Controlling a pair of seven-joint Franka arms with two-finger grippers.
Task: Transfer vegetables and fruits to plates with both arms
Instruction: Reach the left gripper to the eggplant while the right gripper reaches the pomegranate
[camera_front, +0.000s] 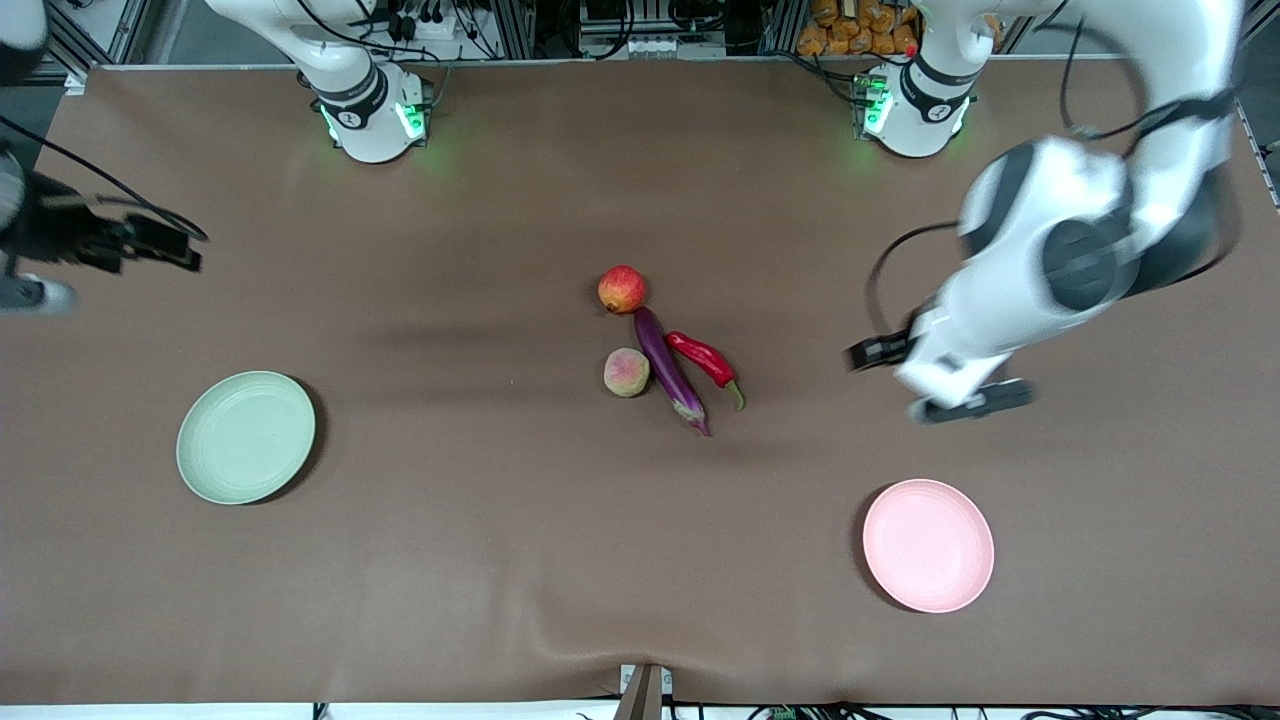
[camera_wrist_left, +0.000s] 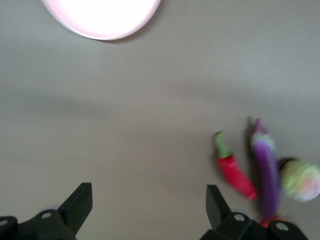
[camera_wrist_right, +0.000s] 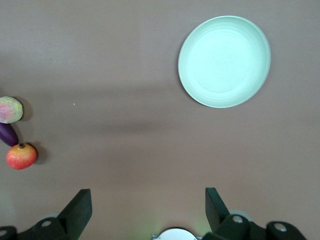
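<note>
Long glossy purple eggplant, red chili pepper, red-yellow round fruit and pale peach-like fruit cluster mid-bench. Mint green plate sits toward the right arm's end, pale pink plate toward the left arm's. Left gripper hangs over bare brown bench, fingers wide, empty. Right gripper wide, empty, above the bench edge.

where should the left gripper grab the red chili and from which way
Probably best at the middle of the red chili, from straight above, fingers closing across its narrow width. It lies flat beside the eggplant, nearly touching it near the blunt tip, but the gap widens toward the green stem, so a finger fits better there. The left gripper is open, over bare table toward the left arm's end.
</note>
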